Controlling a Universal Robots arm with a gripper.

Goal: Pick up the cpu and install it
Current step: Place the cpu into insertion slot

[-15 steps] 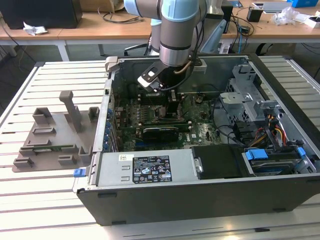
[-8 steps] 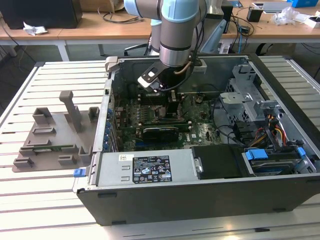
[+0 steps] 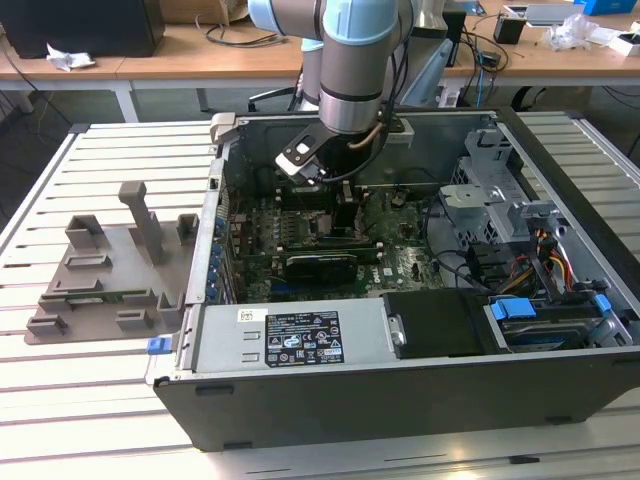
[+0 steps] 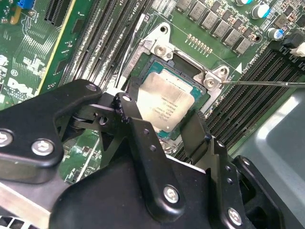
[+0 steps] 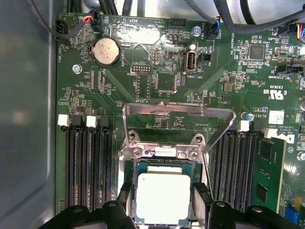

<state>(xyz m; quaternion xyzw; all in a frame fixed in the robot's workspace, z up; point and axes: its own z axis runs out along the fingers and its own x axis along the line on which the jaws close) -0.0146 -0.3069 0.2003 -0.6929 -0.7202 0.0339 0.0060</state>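
Observation:
The cpu, a flat square chip with a silvery top, lies level in the motherboard socket, or just above it. The cpu sits below the raised metal load plate in the first wrist view. My gripper straddles the chip. Its two black fingers stand apart on opposite sides of the chip, so it is open and not holding the cpu. In the exterior view my gripper reaches down into the open computer case, over the middle of the green board.
Black memory slots flank the socket on both sides. A thin metal lever juts out beside the socket. A drive cage and cable bundle fill the case at the exterior view's right. A grey holder tray lies on the slatted table outside the case.

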